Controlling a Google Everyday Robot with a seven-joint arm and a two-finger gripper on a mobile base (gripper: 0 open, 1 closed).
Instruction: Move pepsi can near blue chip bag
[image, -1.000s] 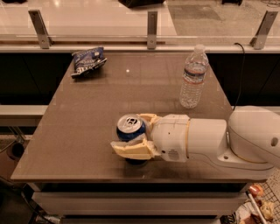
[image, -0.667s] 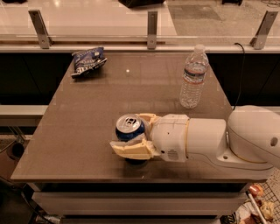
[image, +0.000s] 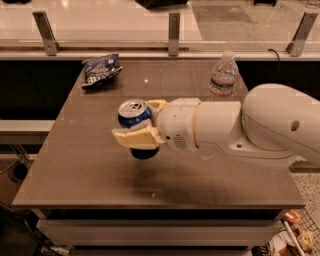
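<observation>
Gripper centre frame, clamped on can, apparently raised off table. You're mid-carry. Next: swing toward bag upper left, lower can upright just beside it

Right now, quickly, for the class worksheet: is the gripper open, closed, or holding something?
Gripper: closed on the pepsi can, over the middle of the table.

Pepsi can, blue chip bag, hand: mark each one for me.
pepsi can (image: 132, 107), camera view, its silver top.
blue chip bag (image: 100, 70), camera view, middle of the bag.
hand (image: 134, 121), camera view, midway between its fingertips, shut on the can above the table (image: 75, 165).
</observation>
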